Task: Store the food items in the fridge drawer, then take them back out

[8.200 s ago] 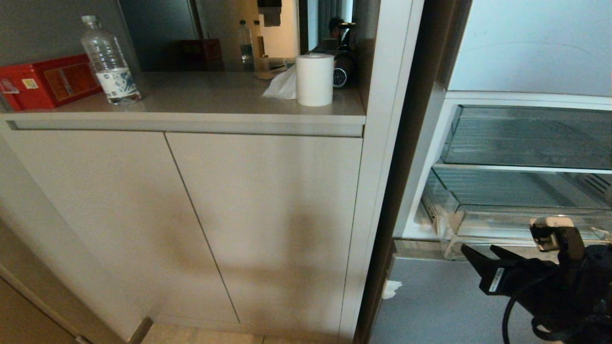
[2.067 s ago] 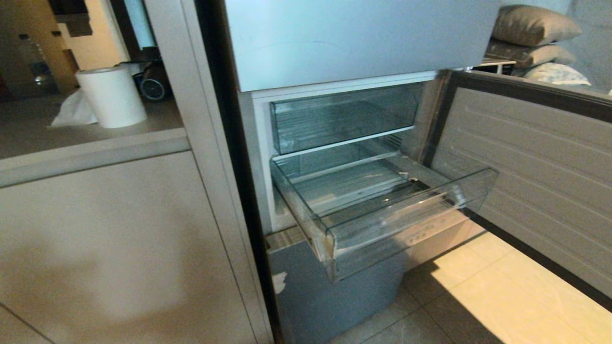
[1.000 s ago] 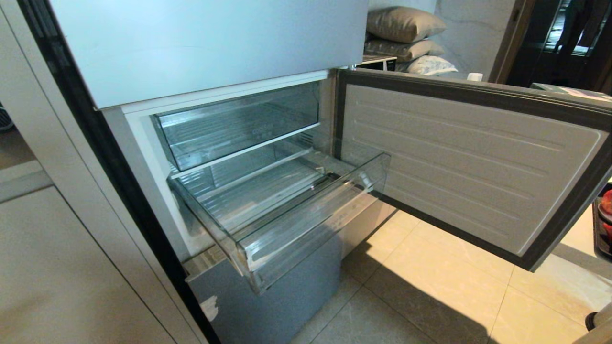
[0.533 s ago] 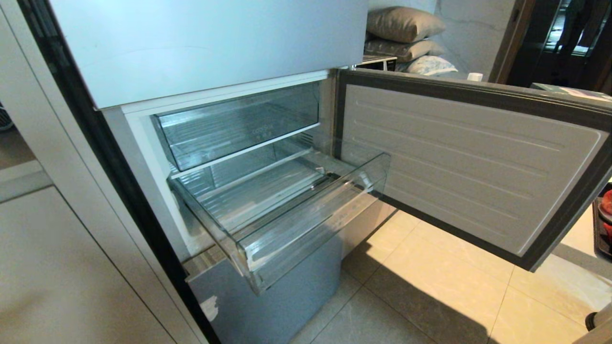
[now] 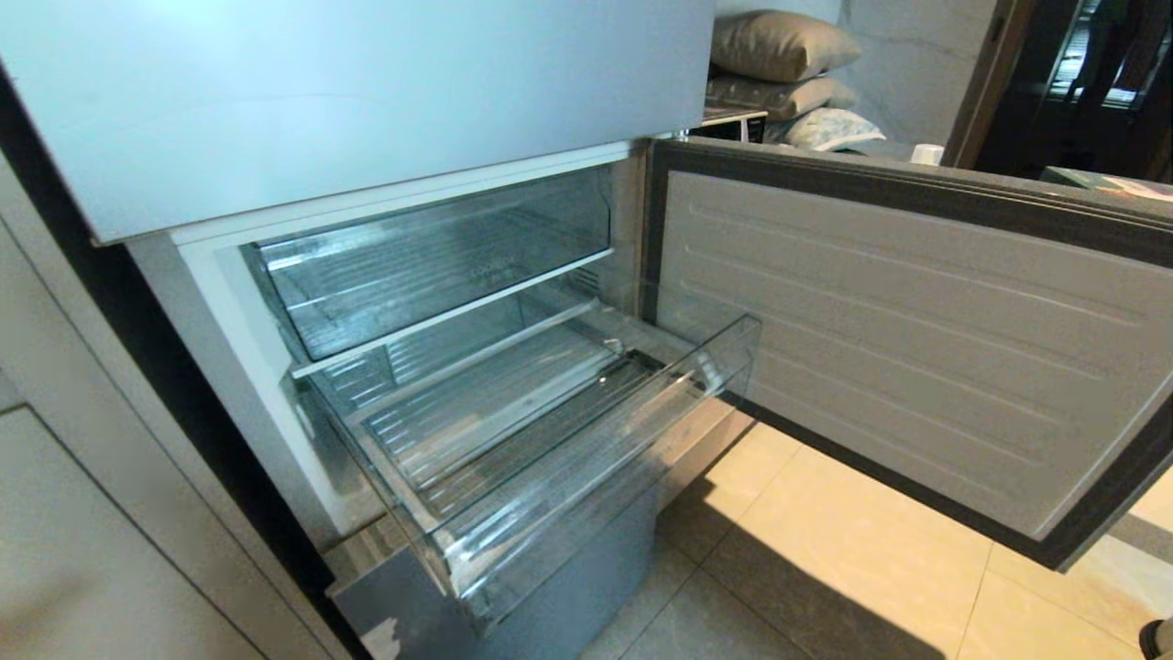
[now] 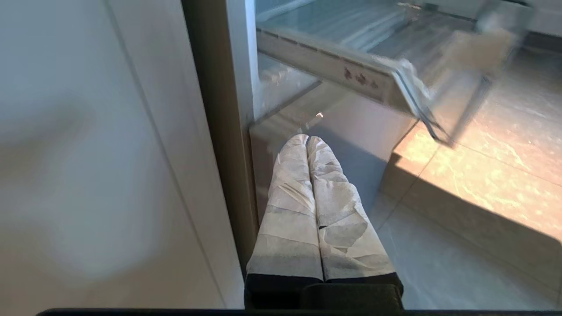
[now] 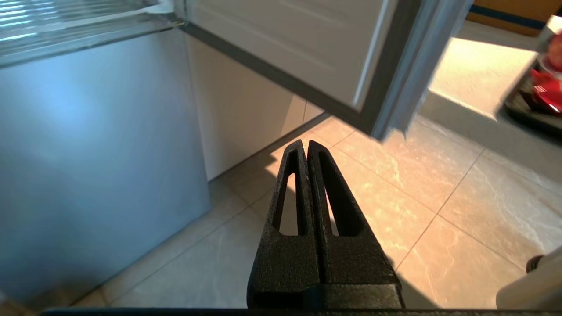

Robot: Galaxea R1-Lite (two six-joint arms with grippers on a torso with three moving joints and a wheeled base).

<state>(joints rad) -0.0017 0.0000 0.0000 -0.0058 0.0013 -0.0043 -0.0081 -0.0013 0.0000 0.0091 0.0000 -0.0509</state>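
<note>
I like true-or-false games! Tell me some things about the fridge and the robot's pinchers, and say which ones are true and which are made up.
1. The lower clear fridge drawer is pulled out. True.
2. Fruit is lying in that drawer. False: nothing is in it.
3. The right gripper is shut. True.
4. The left gripper is holding a red fruit. False: its taped fingers are pressed together, with nothing between them.
5. The fridge door is closed. False: it is swung wide open, on the right in the head view.
6. Pillows are stacked behind the door. True.
</note>
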